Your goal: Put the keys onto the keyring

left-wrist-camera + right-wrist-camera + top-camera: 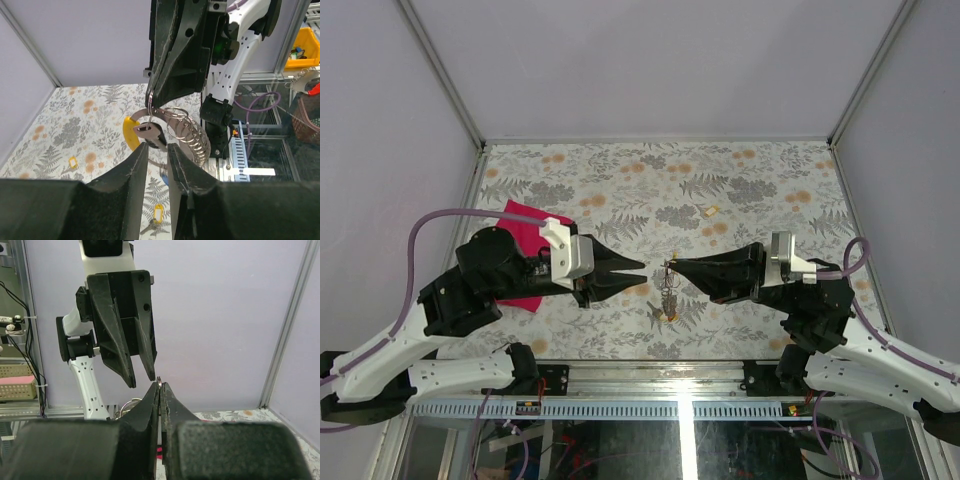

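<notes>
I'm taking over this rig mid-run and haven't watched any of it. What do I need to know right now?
Left gripper: open, nothing between its fingers, tip facing the right gripper.
Right gripper: shut on the keyring, holding it up above the table.
Done: at least one hanging key, yellow-capped, appears to be on the keyring.
Left: a loose yellow-capped key and a second one lie on the table, perhaps more. They probably need picking up with the left gripper and threading on.
</notes>
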Motion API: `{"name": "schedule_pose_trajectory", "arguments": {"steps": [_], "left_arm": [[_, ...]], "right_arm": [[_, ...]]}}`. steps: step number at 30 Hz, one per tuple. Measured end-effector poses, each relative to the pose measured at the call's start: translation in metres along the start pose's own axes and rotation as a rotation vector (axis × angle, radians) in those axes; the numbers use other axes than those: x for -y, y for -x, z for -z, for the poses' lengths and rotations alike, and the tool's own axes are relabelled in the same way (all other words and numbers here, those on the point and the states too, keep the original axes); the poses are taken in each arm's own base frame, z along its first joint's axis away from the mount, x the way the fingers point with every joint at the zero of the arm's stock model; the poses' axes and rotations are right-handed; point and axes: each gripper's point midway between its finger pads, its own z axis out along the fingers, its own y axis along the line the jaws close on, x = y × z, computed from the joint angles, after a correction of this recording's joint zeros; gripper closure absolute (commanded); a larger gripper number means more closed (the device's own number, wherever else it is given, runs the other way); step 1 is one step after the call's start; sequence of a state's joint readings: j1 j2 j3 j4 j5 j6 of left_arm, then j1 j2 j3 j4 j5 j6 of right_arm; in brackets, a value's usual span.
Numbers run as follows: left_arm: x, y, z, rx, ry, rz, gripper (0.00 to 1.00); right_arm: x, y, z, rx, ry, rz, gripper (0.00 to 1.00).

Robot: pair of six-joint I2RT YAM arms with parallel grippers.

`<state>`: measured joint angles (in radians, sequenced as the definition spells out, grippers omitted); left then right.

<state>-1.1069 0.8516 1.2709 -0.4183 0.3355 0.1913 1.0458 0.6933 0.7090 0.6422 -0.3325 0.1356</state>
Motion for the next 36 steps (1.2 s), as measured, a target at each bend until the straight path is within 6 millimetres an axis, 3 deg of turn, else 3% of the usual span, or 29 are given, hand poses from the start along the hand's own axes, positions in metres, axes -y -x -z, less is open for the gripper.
{"name": "schedule_pose_trajectory", "arguments": {"steps": [26,36], "left_arm": [[0.001,0.021,-0.017,0.147,-0.030,-0.004,0.76],[0.001,0.011,-0.030,0.118,-0.049,0.008,0.77]], "right_arm": [[-0.007,0.003,0.001,0.028,0.044,0.023,1.00],[-0.009,0.000,0.000,0.020,0.058,0.019,1.00]]}}
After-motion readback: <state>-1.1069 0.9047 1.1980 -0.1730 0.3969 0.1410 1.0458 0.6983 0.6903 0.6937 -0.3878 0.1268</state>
